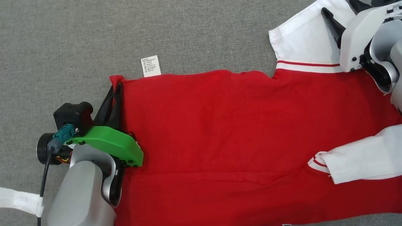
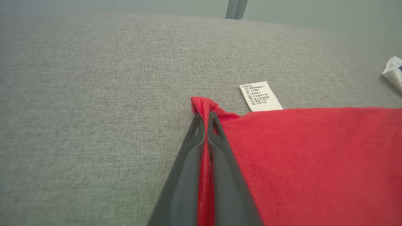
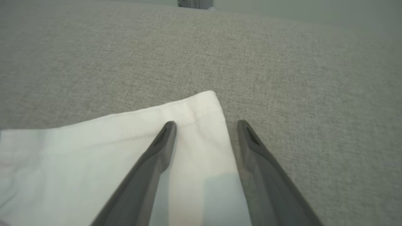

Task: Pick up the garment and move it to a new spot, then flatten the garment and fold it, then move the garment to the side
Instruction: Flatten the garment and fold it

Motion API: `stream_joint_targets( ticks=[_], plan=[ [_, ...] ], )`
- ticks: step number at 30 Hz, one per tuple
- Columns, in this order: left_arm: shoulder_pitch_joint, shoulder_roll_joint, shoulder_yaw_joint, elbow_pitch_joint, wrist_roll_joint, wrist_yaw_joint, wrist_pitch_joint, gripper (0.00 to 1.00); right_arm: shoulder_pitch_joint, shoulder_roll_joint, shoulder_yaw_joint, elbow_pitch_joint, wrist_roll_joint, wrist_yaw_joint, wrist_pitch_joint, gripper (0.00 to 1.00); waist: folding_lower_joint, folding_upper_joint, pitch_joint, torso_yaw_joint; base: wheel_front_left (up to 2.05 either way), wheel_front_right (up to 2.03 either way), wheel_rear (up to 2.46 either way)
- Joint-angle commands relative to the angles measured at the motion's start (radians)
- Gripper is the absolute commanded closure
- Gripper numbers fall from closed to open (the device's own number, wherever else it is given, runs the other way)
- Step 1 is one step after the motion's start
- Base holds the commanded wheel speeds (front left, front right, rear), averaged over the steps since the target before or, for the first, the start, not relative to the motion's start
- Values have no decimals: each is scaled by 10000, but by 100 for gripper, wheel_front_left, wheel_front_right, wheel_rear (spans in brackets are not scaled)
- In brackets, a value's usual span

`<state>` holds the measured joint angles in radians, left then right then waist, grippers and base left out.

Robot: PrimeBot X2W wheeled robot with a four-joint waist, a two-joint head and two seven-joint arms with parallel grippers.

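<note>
Head view: left claw (image 1: 116, 86) clamped on garment (image 1: 226, 125) corner; right claw (image 1: 339, 6) apart astride sleeve (image 1: 305, 37)

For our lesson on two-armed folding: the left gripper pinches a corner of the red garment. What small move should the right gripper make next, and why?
Probably close the right gripper on the white sleeve. Its fingers stand open astride the sleeve's edge, while the left gripper is shut on the red corner; lifting likely needs both holds.

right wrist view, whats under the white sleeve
The white sleeve lies on the grey surface, which shows beside it; whatever is beneath is covered. The right gripper straddles its edge, jaws open.
</note>
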<state>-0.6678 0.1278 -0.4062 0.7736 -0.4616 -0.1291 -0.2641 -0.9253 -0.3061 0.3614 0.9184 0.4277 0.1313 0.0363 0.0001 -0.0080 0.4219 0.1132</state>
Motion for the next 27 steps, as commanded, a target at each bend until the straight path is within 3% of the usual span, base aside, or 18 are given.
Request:
stream_joint_targets(
  ticks=[1,2,3,4,5,11,13,19,27],
  plan=[
    [-148,-27,-33,-52,-94,-25,-2,100,-87,6,30,157,40,-11,120,0,-1,80,156,159,0,0,0],
    [-158,-18,-55,-62,-99,-25,-2,100,-120,7,79,287,48,-9,184,7,-1,80,175,175,0,0,0],
    [-170,-10,-70,-79,-113,-25,-2,100,-128,26,155,365,26,-9,202,56,-1,80,192,183,0,0,0],
    [-181,2,-91,-89,-120,-25,-2,100,-126,37,191,425,59,-8,143,88,-1,80,195,190,0,0,0],
    [-188,24,-110,-93,-127,-25,-2,100,-160,1,215,473,70,-8,44,100,-1,80,188,194,0,0,0],
    [-348,131,-48,-141,-31,-25,-2,100,-572,-319,60,792,-121,-17,-821,100,-1,80,102,199,0,0,0],
    [-493,207,116,-190,95,-4,-2,100,-963,-336,-179,969,-426,-16,-1590,100,-1,80,72,189,0,0,0],
    [-515,358,370,-209,282,-4,-2,100,-1309,-133,-362,1341,-612,-16,-2442,100,-1,80,-276,54,0,0,0],
    [674,436,705,-850,444,-4,0,100,-153,-110,20,787,-8,-14,-2960,100,-1,80,-1481,-226,0,0,0]
  ],
)
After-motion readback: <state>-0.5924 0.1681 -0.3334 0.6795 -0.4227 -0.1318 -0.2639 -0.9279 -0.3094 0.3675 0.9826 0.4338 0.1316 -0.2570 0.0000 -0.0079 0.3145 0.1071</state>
